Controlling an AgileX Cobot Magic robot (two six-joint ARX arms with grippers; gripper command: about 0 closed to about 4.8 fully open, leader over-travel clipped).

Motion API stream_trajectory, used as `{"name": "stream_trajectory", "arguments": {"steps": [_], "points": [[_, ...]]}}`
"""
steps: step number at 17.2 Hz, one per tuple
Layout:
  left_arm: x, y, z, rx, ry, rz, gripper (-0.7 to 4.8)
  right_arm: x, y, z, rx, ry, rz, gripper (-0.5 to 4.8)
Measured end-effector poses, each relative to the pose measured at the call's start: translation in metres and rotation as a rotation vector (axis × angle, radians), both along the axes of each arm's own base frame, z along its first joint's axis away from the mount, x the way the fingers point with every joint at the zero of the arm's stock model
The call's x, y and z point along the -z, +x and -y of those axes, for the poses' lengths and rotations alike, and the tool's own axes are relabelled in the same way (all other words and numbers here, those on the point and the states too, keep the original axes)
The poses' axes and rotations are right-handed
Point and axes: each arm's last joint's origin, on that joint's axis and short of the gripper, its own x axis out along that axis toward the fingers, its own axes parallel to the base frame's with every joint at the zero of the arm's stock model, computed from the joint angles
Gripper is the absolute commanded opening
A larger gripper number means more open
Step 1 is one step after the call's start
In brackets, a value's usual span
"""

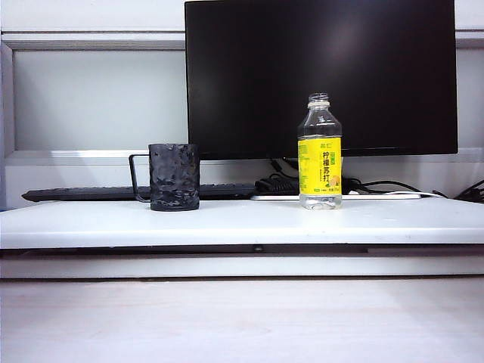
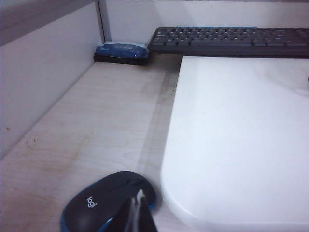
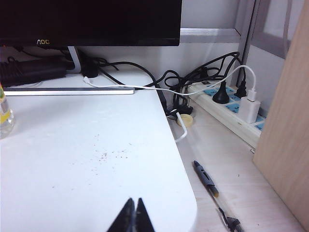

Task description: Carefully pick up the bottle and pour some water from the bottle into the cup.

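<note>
Nearest, seen at the edge of each wrist view: left gripper [image 2: 138,212], dark fingers pressed together with nothing between them, poised over a black Logitech computer mouse with blue trim [image 2: 104,203] lying on pale wood-grain desk [image 2: 87,130]; right gripper [image 3: 133,218], black fingers likewise pressed tip to tip and empty, poised above the rounded corner of a raised white board [image 3: 96,159]. Neither gripper visible in the exterior view.

Just off that white corner, on the wooden desk: a dark pen [image 3: 206,180] lying loose. Farther back: a white power strip [image 3: 227,108] with black and white plugs seated in it, and a tangle of black and white cables [image 3: 178,82] trailing from it.

Farther along the board, in the exterior view: a black cylindrical cup with dimpled surface and thin wire handle [image 1: 174,177], upright on the left part, handle turned leftward. Well apart to its right: a small clear plastic bottle with yellow label and uncapped threaded neck [image 1: 319,153], upright, taller than the cup, untouched by either gripper. Clear water [image 1: 320,200] barely discernible through the lower plastic; level not told. Only an edge of the bottle caught in the right wrist view.

Behind these: a flat dark keyboard [image 1: 113,193] and a small blue-topped black box [image 2: 121,52] in the desk corner. Farthest back: a large black AOC monitor [image 1: 321,76], screen dark, against a grey-white partition wall [image 1: 98,98].
</note>
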Motion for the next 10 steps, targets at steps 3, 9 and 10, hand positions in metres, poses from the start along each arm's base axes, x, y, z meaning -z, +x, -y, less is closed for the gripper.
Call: {"name": "stream_trajectory", "arguments": {"steps": [3, 9, 10], "points": [[0.0000, 0.0000, 0.0000, 0.000, 0.000, 0.000, 0.21, 0.0013, 0.0000, -0.0001, -0.002, -0.001, -0.013, 0.12], [0.0000, 0.0000, 0.0000, 0.000, 0.000, 0.000, 0.21, 0.0051, -0.0001, -0.0009, -0.030, -0.003, -0.051, 0.12], [0.0000, 0.0000, 0.0000, 0.000, 0.000, 0.000, 0.21, 0.0049, 0.0000, -0.0015, -0.049, -0.003, -0.051, 0.12]]}}
